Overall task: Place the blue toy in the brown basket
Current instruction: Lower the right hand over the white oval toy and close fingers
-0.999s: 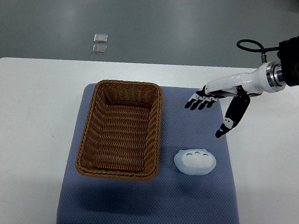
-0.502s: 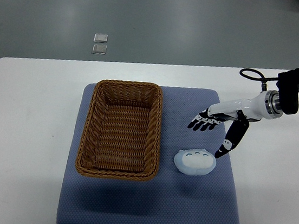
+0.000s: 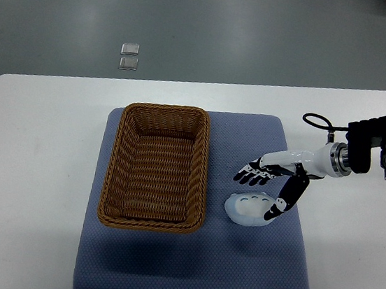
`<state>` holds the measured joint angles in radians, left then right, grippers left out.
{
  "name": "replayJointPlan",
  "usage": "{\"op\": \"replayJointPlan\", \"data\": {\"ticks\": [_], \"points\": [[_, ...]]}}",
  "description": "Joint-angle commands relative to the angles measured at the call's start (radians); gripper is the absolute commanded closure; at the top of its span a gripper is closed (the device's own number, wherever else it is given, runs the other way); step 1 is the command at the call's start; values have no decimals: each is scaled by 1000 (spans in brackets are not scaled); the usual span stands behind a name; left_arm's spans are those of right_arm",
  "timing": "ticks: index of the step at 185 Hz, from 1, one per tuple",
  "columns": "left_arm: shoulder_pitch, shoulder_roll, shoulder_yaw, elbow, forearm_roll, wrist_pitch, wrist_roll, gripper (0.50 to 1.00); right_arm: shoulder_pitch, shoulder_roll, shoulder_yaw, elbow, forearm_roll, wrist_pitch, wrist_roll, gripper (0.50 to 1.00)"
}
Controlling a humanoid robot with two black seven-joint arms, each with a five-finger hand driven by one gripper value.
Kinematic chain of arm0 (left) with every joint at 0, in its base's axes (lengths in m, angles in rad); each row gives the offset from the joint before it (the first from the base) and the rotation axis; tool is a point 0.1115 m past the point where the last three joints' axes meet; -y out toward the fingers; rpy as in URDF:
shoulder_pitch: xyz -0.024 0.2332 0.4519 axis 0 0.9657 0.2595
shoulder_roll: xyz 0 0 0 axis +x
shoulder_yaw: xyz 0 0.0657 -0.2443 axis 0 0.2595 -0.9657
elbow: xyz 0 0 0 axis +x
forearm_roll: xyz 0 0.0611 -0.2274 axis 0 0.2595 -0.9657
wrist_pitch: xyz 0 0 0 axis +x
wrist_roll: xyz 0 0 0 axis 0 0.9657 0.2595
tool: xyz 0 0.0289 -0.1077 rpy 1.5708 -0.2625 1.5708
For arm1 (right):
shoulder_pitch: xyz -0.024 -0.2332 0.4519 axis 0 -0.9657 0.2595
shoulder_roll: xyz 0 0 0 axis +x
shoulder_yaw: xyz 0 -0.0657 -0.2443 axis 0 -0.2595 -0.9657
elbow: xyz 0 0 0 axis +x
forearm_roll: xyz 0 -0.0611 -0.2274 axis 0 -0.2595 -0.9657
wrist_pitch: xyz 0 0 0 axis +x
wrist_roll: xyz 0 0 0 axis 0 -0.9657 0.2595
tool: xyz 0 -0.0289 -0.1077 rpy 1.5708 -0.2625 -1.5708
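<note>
Right robot hand [image 3: 266, 187] spread over the blue toy [image 3: 247, 209]; brown basket [image 3: 156, 165] just beside.

No text, label, brand, number or sign can be read anywhere in the top view. The brown basket [image 3: 156, 167], the blue toy [image 3: 248, 208], the blue mat [image 3: 191, 271] and the white table [image 3: 35, 167] carry no visible print. The two small clear squares [image 3: 128, 57] on the floor, upper left of the frame, show no legible marking. The right hand [image 3: 267, 182] and its arm housing at the right edge bear no readable lettering.
</note>
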<state>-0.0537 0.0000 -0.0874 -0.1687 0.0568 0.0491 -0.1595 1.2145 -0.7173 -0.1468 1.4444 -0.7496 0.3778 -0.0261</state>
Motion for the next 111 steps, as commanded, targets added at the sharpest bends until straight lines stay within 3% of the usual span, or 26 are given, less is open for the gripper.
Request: {"op": "replayJointPlan", "data": {"ticks": [1, 87, 111], "points": [[0, 0, 0, 0, 0, 0, 0, 500, -27, 2, 18, -2, 0, -2, 6, 595], [2, 0, 0, 0, 0, 0, 0, 500, -101, 36, 33, -30, -20, -56, 26, 603], [2, 0, -2, 0, 0, 0, 0, 500, -115, 52, 33, -48, -37, -63, 29, 648]]}}
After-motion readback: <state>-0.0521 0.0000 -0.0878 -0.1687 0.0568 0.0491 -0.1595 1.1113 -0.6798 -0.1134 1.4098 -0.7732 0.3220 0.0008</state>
